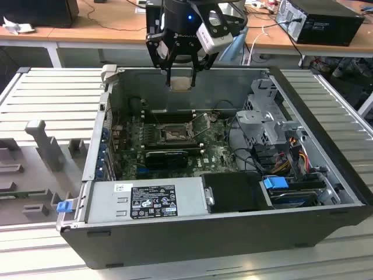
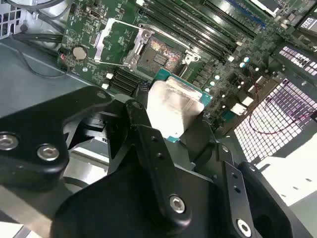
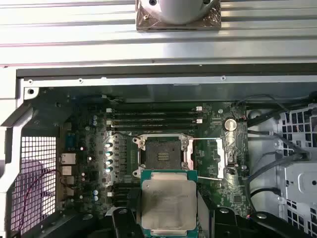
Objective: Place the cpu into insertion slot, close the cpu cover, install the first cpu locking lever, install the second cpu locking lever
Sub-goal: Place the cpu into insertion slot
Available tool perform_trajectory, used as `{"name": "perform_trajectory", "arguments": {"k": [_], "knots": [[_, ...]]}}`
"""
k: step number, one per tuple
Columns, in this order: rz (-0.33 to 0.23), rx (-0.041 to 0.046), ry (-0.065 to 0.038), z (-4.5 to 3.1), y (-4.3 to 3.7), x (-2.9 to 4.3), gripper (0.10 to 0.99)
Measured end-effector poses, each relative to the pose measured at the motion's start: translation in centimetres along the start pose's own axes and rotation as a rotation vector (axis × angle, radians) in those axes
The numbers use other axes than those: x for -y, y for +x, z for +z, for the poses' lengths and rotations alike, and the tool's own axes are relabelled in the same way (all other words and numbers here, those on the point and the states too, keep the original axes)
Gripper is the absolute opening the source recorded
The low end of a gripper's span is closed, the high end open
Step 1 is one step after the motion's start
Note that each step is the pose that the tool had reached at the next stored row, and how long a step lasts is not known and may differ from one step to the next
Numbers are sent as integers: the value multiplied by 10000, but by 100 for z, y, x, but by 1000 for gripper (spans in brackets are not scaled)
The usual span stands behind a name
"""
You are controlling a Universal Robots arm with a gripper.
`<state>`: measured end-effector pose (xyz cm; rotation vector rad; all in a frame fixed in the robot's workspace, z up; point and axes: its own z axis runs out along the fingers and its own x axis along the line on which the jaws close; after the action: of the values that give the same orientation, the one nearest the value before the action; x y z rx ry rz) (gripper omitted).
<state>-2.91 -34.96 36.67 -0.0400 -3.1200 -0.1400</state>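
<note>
I read the black claw (image 1: 181, 76) grasping the flat square silver-topped cpu (image 3: 168, 204) between its fingers, raised clear above the square black insertion slot (image 3: 163, 156); the thin silver cpu cover (image 3: 218, 157) lies swung open beside the slot

cpu (image 3: 168, 203) above insertion slot (image 3: 162, 156); cpu cover (image 3: 228, 157) beside slot.

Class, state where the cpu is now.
In the exterior view the cpu is held in the gripper, jaws shut on it, raised over the open case, above and apart from the insertion slot.
</note>
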Motion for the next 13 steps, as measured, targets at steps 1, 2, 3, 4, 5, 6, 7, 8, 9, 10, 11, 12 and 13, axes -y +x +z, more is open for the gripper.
{"name": "perform_trajectory", "arguments": {"k": [1,2,3,4,5,6,7,8,9,10,11,12,13], "knots": [[5,0,0,0,0,0,541],[252,23,-5,0,0,0,541],[478,43,-9,0,0,0,541],[578,52,-11,0,0,0,541],[750,67,-14,1,0,0,541],[1130,101,-22,1,0,0,541],[1218,109,-24,2,0,0,541],[1276,114,-25,1,0,0,541],[1369,123,-26,1,0,0,541],[1445,130,-29,2,0,0,541],[1501,134,-28,2,0,0,541],[1517,136,-27,2,0,0,541],[1523,137,-20,2,0,1,541]]}}
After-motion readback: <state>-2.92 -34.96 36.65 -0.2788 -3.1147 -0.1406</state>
